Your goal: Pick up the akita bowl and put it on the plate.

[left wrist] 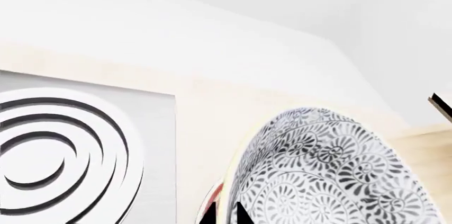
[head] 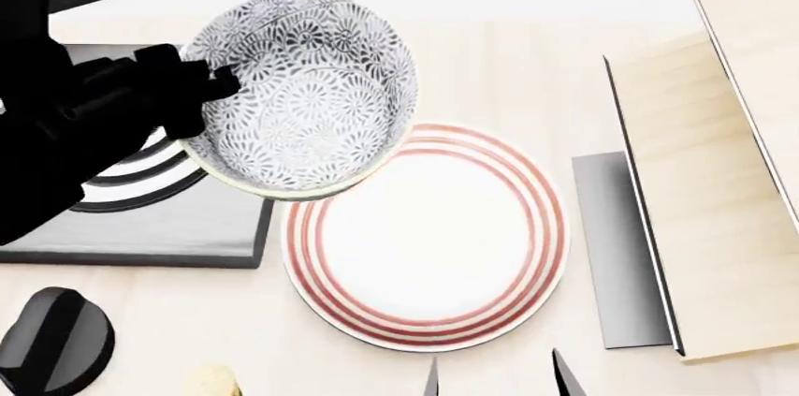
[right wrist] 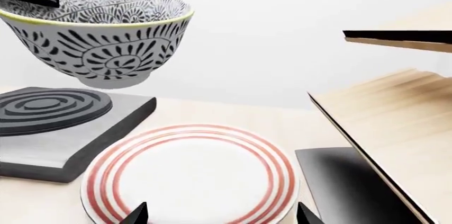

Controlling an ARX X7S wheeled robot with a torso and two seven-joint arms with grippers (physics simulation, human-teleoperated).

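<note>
The left gripper (head: 206, 87), clamped on the rim of the bowl (head: 306, 96), holds it beside the plate (head: 431, 237); early release risks tipping onto the burner (head: 163, 218).

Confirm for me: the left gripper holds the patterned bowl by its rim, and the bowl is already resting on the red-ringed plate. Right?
Not quite. The left gripper does hold the bowl by its rim, but the right wrist view shows it in the air, above the plate and stove burner, touching neither.

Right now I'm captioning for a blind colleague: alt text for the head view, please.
The left gripper holds the akita bowl in the air, overlapping the upper-left edge of the red-ringed plate. A dark burner sits left of the plate.
</note>
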